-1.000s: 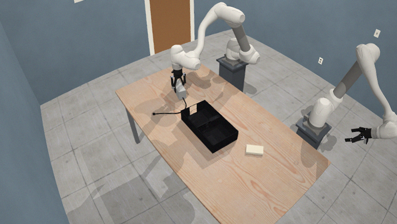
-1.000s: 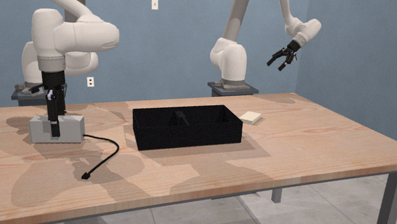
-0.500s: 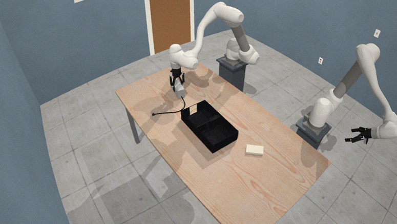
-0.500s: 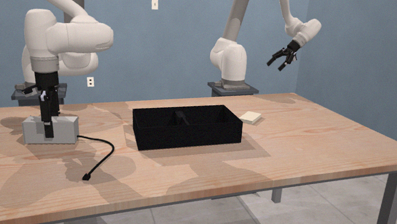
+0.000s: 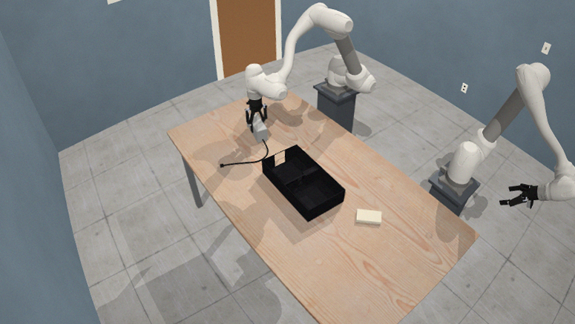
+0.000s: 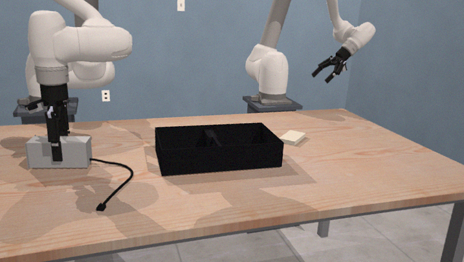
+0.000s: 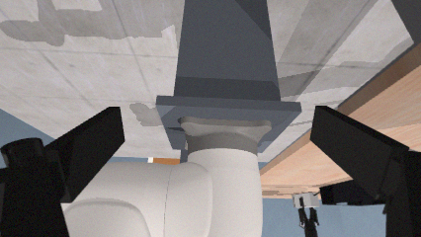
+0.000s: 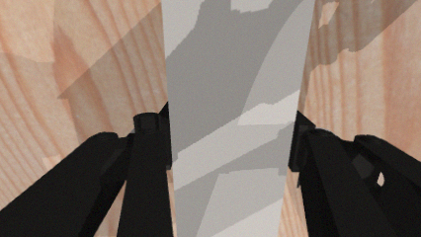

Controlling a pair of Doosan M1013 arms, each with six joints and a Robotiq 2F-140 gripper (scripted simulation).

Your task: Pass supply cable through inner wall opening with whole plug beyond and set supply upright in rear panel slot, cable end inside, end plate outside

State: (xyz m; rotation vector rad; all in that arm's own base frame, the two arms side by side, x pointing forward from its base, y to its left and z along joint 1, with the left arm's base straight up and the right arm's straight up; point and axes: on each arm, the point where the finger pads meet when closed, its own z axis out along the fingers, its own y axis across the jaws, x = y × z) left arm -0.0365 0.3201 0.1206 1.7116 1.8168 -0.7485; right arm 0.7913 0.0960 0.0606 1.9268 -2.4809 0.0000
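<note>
The grey power supply (image 5: 261,132) (image 6: 75,153) (image 8: 232,74) is outside the black case (image 5: 286,192) (image 6: 220,159), beyond its slotted rear panel. My right gripper (image 5: 257,124) (image 6: 57,150) (image 8: 225,109) is shut on its sides from above. Whether its underside touches the table is unclear. The black cable (image 5: 246,162) (image 6: 131,175) curves from the supply's case-facing end, past the panel's corner. Its plug (image 5: 222,165) (image 6: 101,206) is outside too, near the table's edge. The inner wall (image 5: 311,170) divides the case; its opening is hard to make out. My left gripper (image 5: 507,195) (image 6: 321,77) (image 7: 217,123) is open and empty, away from the table.
The case stands flat on the wooden table (image 5: 342,273) (image 6: 357,173). A cream block (image 5: 368,217) (image 6: 293,137) lies beyond the case's far end, apart from the supply, cable and plug. The left arm's pedestal (image 5: 443,199) (image 7: 227,59) stands beside the table.
</note>
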